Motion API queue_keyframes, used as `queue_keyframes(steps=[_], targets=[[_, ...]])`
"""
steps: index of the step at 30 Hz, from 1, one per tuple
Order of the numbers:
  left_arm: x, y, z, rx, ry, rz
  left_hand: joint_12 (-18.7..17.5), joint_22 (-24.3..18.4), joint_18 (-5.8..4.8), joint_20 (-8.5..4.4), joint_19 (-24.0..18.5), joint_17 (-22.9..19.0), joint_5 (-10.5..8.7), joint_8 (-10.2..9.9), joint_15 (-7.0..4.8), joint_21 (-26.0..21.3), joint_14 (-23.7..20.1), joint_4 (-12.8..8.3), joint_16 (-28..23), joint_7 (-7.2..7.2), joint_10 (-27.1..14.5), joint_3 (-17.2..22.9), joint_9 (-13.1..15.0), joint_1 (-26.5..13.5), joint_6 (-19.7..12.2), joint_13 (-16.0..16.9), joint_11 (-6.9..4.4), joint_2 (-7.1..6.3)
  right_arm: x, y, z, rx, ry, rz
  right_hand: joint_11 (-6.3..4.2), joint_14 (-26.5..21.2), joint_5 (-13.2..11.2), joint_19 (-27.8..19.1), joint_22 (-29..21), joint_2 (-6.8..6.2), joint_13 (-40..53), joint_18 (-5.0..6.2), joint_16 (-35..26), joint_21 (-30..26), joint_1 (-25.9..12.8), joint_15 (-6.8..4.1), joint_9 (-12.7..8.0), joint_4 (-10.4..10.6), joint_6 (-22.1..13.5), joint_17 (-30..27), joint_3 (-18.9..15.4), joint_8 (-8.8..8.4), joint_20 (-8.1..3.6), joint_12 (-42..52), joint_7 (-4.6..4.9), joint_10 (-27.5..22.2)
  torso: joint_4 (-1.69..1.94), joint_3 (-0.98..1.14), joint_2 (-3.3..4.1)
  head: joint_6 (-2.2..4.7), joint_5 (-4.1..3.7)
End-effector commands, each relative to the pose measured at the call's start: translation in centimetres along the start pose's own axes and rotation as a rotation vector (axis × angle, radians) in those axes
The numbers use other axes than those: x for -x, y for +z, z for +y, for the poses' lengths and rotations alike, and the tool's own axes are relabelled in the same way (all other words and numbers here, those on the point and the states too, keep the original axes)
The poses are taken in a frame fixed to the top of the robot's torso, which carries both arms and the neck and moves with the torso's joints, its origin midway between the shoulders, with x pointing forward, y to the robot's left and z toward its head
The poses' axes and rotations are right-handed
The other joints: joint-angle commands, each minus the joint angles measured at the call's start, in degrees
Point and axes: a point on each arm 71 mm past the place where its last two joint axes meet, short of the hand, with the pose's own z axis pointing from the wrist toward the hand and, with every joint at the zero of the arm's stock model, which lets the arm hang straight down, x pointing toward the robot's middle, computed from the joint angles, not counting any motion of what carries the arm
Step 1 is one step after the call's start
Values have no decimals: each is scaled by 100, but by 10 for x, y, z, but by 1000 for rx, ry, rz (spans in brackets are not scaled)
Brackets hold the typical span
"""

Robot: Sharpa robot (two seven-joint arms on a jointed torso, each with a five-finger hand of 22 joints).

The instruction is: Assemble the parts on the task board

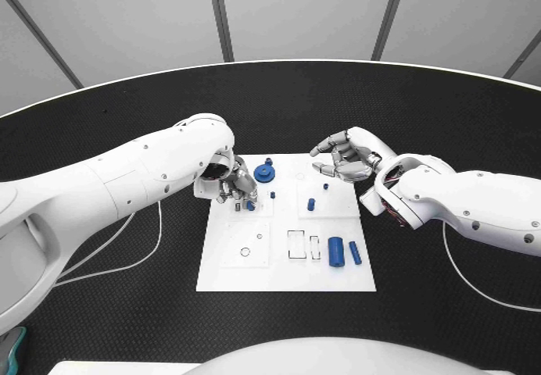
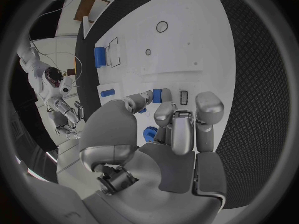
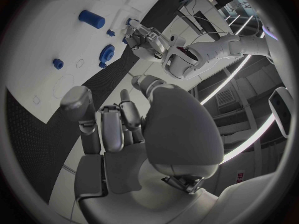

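The white task board [image 1: 226, 273] lies in the middle of the table. My left hand [image 1: 234, 186] hangs over its far left part and pinches a small blue part [image 2: 157, 95] between thumb and a finger, close above the board. A blue gear-like part [image 1: 266, 172] stands just right of that hand. A blue peg [image 1: 311, 205] and a tiny blue part [image 1: 324, 187] stand near the middle. Two blue cylinders [image 1: 336, 251] lie near the right edge. My right hand [image 1: 347, 155] hovers over the far right corner, fingers loosely bent and apart, holding nothing.
Several empty recesses [image 1: 296, 244] mark the near half of the board, along with a small ring outline [image 1: 246, 252]. White cables [image 1: 152, 234] trail over the black table on both sides. My right forearm [image 1: 451, 199] reaches along the board's right side.
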Motion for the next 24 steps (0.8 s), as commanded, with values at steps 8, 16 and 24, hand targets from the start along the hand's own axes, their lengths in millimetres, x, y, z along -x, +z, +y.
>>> queue_keyframes(steps=[8,16,24], targets=[[1,0,5,59,0,2,-36,-9,-117,-40,21,885,13,-54,-39,-33,466,92,-8,-13,-13,-135,14,-64,28,-13,-6,-63,0,0,0,0,0,-1,10,247,14,8,-7,-9,-10,72,-23,-24,-48,-37,-10,10,31,-14,40,20,9,-8,6,0,0,2,-2,-4,-8],[1,1,5,62,2,6,-39,-9,-118,-41,24,880,13,-74,-39,-37,465,169,-10,-14,-16,-246,28,-94,43,-17,-6,-104,0,0,0,0,0,-3,11,243,14,-1,-21,-14,-23,76,-31,-49,-60,-36,-11,10,29,-25,42,19,10,-20,7,-9,0,2,-1,-6,-10],[1,1,5,63,2,6,-42,-8,-118,-42,26,883,12,-92,-39,-38,466,246,-9,-13,-19,-327,38,-122,56,-21,-5,-114,0,0,0,0,0,-4,11,243,14,-1,-21,-14,-23,76,-31,-49,-60,-36,-11,10,29,-25,42,19,10,-20,7,-9,1,0,0,-12,-10]])
